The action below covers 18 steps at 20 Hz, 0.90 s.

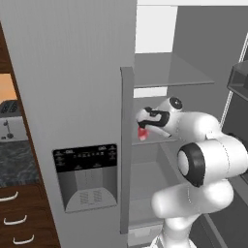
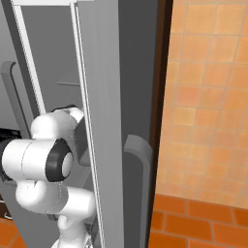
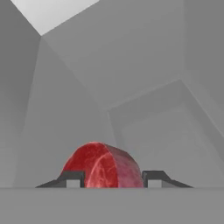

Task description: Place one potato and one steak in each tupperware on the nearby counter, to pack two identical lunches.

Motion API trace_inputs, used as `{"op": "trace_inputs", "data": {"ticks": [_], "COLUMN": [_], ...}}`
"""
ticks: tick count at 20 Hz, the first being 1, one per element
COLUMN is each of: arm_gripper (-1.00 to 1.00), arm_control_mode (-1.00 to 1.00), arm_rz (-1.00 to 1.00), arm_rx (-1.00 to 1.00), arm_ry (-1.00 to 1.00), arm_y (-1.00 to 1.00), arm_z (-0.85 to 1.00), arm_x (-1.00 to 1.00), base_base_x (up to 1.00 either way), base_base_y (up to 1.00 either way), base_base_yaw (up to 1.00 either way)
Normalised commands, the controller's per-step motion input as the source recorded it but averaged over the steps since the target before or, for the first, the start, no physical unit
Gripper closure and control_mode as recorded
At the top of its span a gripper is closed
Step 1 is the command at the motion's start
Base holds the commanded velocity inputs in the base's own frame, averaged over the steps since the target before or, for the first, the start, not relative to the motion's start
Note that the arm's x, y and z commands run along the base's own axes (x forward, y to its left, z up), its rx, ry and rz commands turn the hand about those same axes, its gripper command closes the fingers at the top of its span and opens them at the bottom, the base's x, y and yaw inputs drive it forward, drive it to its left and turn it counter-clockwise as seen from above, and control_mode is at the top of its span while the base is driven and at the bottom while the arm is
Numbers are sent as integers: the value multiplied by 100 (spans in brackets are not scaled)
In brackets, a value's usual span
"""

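Straight ahead stands the grey fridge (image 1: 72, 87), its right compartment open, with a dark dispenser panel (image 1: 86, 175) set in the closed left door. Inside the open part, glass shelves (image 1: 167, 72) run across at several heights. From the right base view, the open fridge door (image 2: 104, 121) is seen edge on, a curved grey handle (image 2: 137, 160) on it and an orange tiled wall (image 2: 208, 97) behind. At the far left of the left base view, a strip of dark speckled worktop (image 1: 14, 162) carries a silver toaster (image 1: 10, 121), above dark wood drawers (image 1: 22, 213). The white arm (image 1: 203, 160) reaches into the fridge at the middle shelf. Its hand (image 1: 143, 127) sits there with a red marbled steak (image 3: 103, 166) between the two fingertips (image 3: 72, 178), which touch the steak's sides; the hand is grasping the steak.
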Motion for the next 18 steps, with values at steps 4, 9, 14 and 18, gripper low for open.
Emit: {"op": "trace_inputs", "data": {"ticks": [4, 9, 14, 18], "arm_gripper": [100, 100, 100, 100], "arm_control_mode": [-100, -100, -100, -100], "arm_rz": [-9, -15, -18, -8], "arm_rx": [0, 0, -1, 0], "arm_ry": [0, 9, 3, 0], "arm_y": [-32, -18, -5, -34], "arm_z": [62, 60, 16, 2], "arm_x": [-46, -53, -96, -100], "base_base_x": [0, 0, 0, 0], "base_base_y": [0, 0, 0, 0], "base_base_yaw": [0, 0, 0, 0]}}
